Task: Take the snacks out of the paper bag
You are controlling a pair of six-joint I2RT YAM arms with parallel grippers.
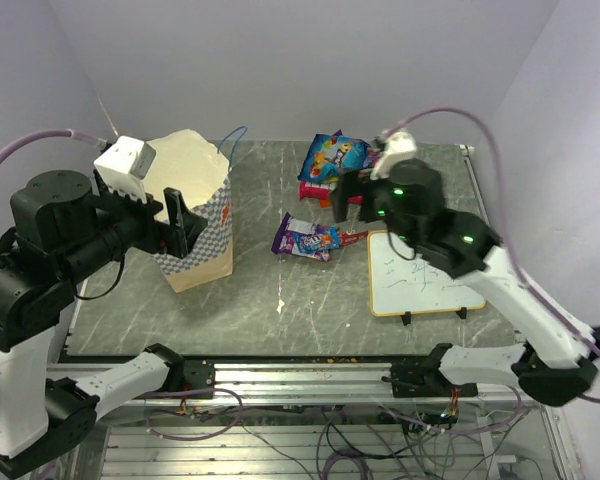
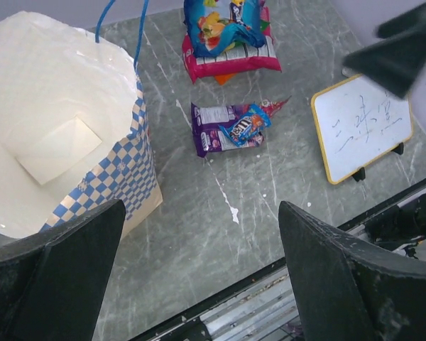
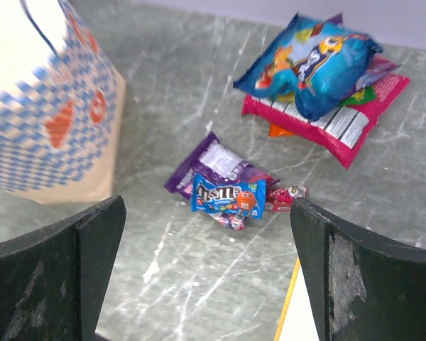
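1. Right gripper (image 3: pixel 206 213): jaws spread wide with nothing between them. I see it held above the table (image 1: pixel 280 290), over the gap between the two snack heaps.
2. Left gripper (image 2: pixel 199 213): jaws also spread wide and holding nothing. In the top view it sits at the paper bag's mouth. I cannot tell whether it touches the rim.
3. Nearest to the right gripper is a heap of snacks on the table. A small blue packet (image 3: pixel 224 195) lies on a purple packet (image 3: pixel 213 163), and a small red packet (image 3: pixel 287 193) touches their right side.
4. Farther back is a second heap, where a big blue packet (image 3: pixel 312 60) lies on top of a red-and-white packet (image 3: pixel 341 121). This heap is apart from the first.
5. The paper bag (image 1: pixel 195 215) stands upright on the left of the table, mouth open, well apart from both heaps. It has a blue-and-white checkered band, a tan base and a blue string handle (image 2: pixel 121 21) at the far rim.
6. Inside the bag, my left wrist view shows the pale lining and a flat folded panel (image 2: pixel 57 149) at the bottom.
7. A white writing board (image 1: pixel 420 270) with a yellow frame lies right of the near heap, under the right arm.
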